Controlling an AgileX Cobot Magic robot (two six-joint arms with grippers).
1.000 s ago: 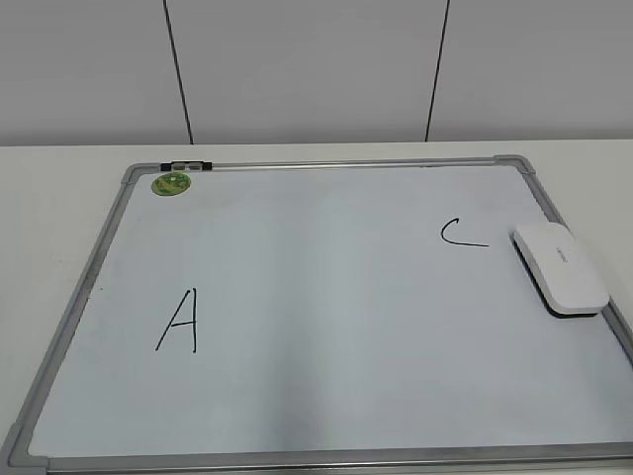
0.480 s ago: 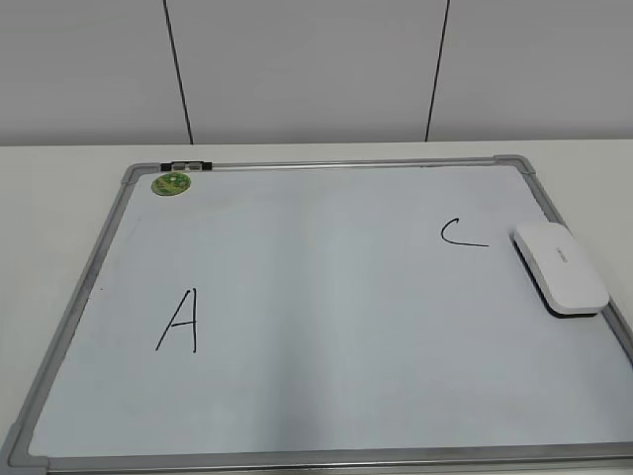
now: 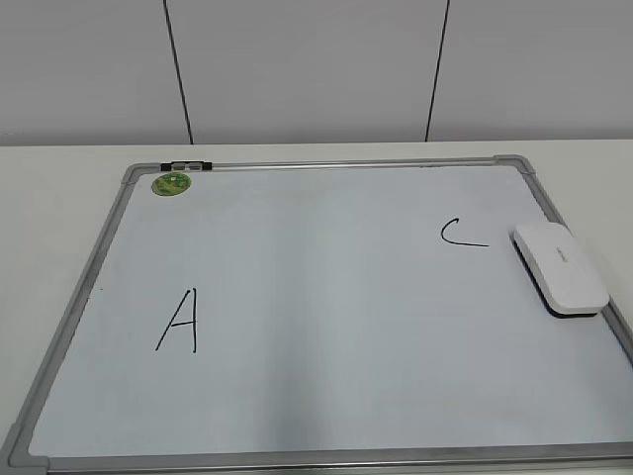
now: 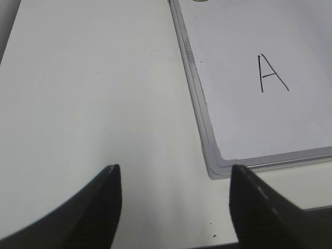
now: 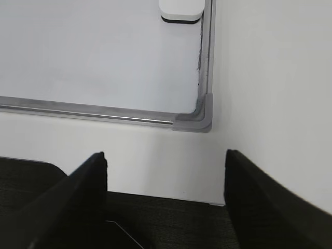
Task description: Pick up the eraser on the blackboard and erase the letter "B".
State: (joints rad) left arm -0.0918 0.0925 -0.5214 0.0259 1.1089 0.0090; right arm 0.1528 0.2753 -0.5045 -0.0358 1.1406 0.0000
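Exterior view: eraser [image 3: 560, 269] beside C [image 3: 462, 234]

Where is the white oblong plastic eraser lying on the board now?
In the exterior view, the white oblong plastic eraser lies on the white dry-erase board beside its right frame, just right of the black letter C.
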